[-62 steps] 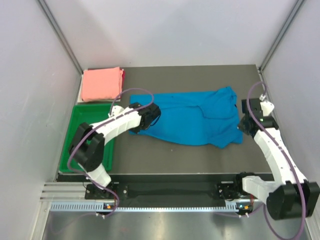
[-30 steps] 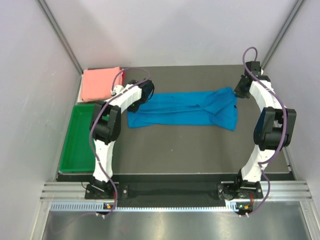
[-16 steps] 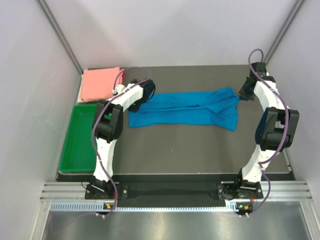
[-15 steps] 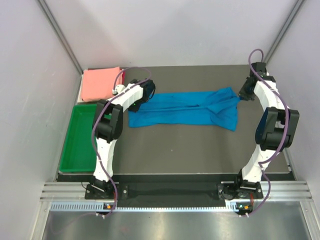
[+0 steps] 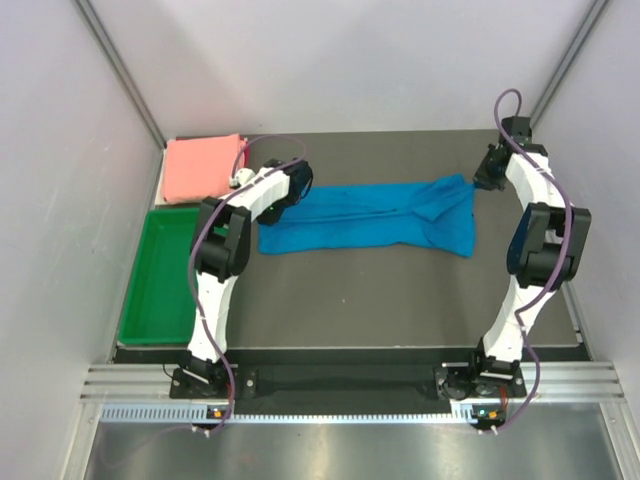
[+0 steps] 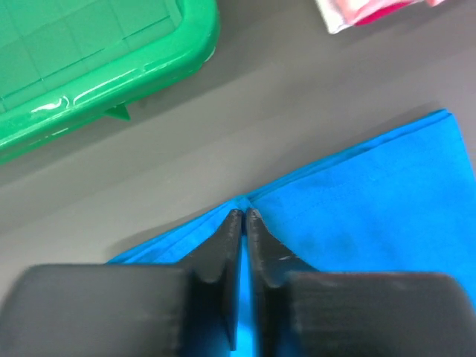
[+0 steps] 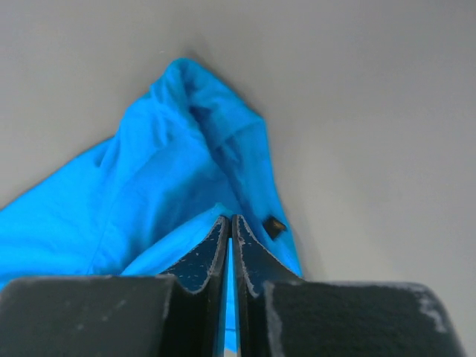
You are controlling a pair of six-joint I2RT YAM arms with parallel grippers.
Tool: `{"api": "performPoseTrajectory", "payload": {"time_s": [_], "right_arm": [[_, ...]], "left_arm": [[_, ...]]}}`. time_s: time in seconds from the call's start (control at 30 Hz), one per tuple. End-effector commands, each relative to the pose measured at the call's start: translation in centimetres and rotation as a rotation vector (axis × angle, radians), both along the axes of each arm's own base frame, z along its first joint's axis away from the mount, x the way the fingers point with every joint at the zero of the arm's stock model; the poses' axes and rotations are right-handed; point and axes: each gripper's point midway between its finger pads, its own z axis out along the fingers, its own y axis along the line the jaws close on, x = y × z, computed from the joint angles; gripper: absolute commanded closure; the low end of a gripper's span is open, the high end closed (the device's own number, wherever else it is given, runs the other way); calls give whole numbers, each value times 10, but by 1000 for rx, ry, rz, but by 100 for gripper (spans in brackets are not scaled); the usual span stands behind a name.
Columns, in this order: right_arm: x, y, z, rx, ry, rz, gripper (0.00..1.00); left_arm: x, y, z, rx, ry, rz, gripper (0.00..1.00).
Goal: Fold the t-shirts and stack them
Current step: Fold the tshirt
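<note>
The blue t-shirt [image 5: 370, 216] lies stretched into a long band across the far half of the dark table. My left gripper [image 5: 291, 186] is shut on its far left edge; in the left wrist view the fingertips [image 6: 243, 216] pinch a blue cloth edge [image 6: 357, 201]. My right gripper [image 5: 484, 177] is shut on the shirt's far right corner; in the right wrist view the jaws [image 7: 230, 220] pinch blue cloth [image 7: 171, 178]. The salmon pink t-shirt [image 5: 203, 166] lies folded at the far left corner.
A green plastic tray [image 5: 163, 278] stands at the left edge of the table, also in the left wrist view [image 6: 97, 59]. Grey walls close in on both sides and behind. Purple cables loop off both arms.
Both arms swung from the near side of the blue shirt to its far edge, carrying the cloth over, so the shirt went from spread wide to a narrow band. Both grippers are still moving.
</note>
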Motion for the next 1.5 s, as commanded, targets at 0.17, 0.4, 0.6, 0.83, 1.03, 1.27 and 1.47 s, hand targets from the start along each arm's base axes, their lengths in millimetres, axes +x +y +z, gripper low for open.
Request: {"api": "performPoseTrajectory", "payload": {"time_s": [0.17, 0.4, 0.6, 0.83, 1.03, 1.27, 1.47], "right_arm": [[-4, 0, 3, 64, 38, -42, 68], [-79, 5, 15, 203, 4, -234, 52], [-128, 19, -4, 246, 28, -284, 53], [-146, 29, -34, 283, 35, -294, 54], [-139, 18, -46, 231, 6, -303, 54], [-148, 7, -82, 197, 80, -309, 64], [-150, -8, -89, 200, 68, -307, 99]], "left_arm": [[15, 0, 84, 76, -102, -111, 59], [-19, -31, 105, -55, -79, -399, 58], [-56, -53, 63, -167, -9, -634, 61], [-75, -57, 22, -226, 56, -702, 57], [-75, -48, 7, -209, 93, -661, 54], [-80, -33, -20, -155, 175, -607, 57], [-78, -23, -25, -102, 201, -584, 72]]}}
